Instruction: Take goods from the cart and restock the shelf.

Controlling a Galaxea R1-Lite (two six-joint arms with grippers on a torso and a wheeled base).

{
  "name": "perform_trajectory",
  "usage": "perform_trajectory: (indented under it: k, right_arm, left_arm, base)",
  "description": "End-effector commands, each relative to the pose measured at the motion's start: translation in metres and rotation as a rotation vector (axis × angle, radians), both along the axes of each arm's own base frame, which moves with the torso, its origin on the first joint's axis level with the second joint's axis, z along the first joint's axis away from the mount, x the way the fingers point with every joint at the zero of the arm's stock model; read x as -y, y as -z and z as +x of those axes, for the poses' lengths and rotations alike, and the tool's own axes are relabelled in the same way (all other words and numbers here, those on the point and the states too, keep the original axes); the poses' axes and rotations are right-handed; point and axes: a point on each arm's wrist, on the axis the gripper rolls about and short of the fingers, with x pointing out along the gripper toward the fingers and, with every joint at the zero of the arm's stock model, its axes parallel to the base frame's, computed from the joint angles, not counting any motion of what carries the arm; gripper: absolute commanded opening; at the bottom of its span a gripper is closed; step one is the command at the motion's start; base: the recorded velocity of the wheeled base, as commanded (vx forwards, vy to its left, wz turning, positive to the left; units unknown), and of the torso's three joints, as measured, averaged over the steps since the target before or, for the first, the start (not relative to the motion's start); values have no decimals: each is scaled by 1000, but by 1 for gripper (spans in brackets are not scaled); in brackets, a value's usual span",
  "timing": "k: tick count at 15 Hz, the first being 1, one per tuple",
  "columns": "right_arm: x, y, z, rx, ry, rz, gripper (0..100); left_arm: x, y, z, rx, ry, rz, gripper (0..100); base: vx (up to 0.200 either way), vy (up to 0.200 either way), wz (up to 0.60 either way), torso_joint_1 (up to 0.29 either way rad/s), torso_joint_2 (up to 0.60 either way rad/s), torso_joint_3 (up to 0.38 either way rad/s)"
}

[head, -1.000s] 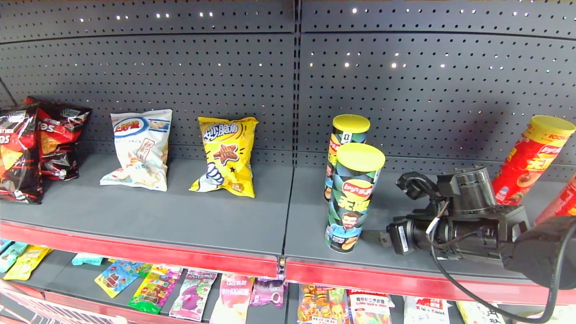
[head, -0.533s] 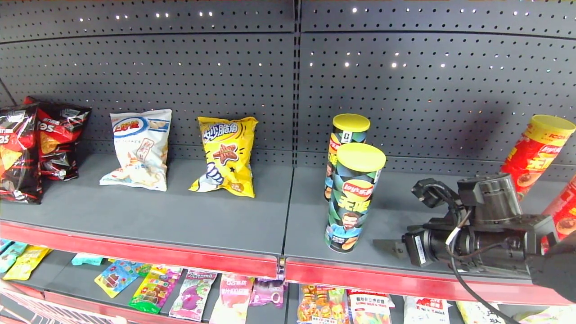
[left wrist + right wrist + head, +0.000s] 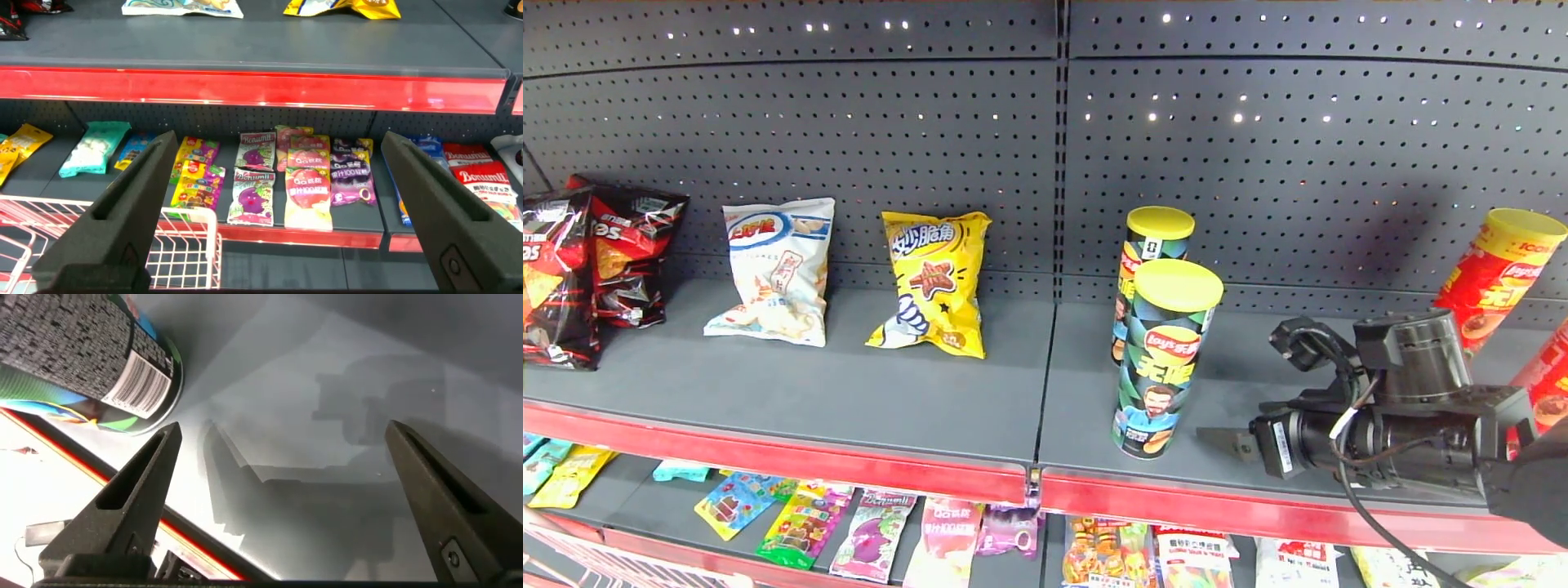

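Two green chip cans with yellow lids stand on the grey shelf (image 3: 849, 392), the front can (image 3: 1165, 367) close to the red edge and the rear can (image 3: 1152, 237) behind it. My right gripper (image 3: 1221, 443) lies low over the shelf just right of the front can, pointing at it, open and holding nothing. In the right wrist view the front can's base (image 3: 82, 359) sits off to one side of the open gripper (image 3: 282, 429), apart from it. My left gripper (image 3: 278, 139) hangs open and empty below the shelf, above the wire cart (image 3: 184, 245).
Two red chip cans (image 3: 1490, 278) lean at the far right behind my right arm. A yellow bag (image 3: 934, 282), a white bag (image 3: 776, 269) and dark red bags (image 3: 572, 261) stand along the shelf's left half. Candy packs (image 3: 306, 184) line the lower shelf.
My right gripper has drawn back to the right, away from the front green can, which stays standing in place. Most of that move came early; lately it has hardly shifted.
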Motion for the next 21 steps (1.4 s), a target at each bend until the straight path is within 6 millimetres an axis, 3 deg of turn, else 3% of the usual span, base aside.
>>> perform_trajectory:
  k: [1, 21]
  right_arm:
    - [-3, 1, 0, -3, -12, -1, 100]
    - [-25, 8, 5, -42, -47, 25, 100]
  left_arm:
    - [0, 0, 0, -3, -2, 0, 100]
    - [0, 0, 0, -1, -2, 0, 100]
  base:
    - [0, 0, 0, 0, 0, 0]
    - [0, 0, 0, 0, 0, 0]
